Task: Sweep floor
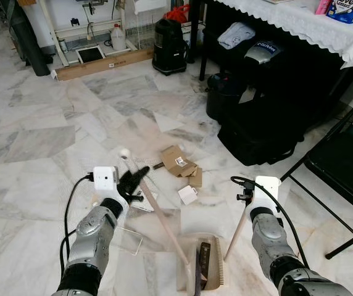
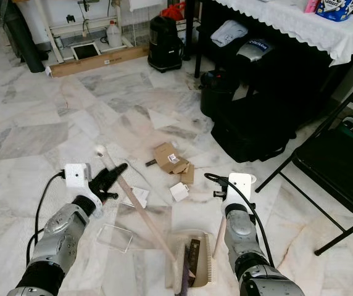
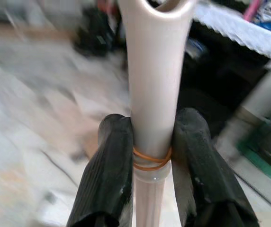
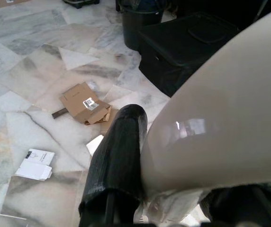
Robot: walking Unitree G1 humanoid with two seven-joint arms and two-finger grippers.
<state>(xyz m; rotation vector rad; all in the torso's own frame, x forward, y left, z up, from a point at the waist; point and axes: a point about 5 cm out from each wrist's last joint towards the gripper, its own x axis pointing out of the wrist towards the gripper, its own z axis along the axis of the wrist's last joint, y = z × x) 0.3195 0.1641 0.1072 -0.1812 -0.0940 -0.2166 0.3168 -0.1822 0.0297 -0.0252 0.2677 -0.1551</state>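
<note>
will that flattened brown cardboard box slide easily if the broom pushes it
Probably: the cardboard box lies flat on smooth marble floor, so it looks light and should slide. Its loose flaps may snag or fold. The broom is in the left pincer.

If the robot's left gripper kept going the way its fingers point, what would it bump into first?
Probably the brown cardboard pieces on the floor. The left gripper, shut on the broom handle, points forward toward them, though depth is hard to judge.

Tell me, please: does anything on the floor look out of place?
Yes. Litter lies on the marble floor ahead of the dustpan: a torn cardboard box, a small white box and white paper. The left gripper holds the broom handle; the right gripper holds the dustpan handle.
</note>
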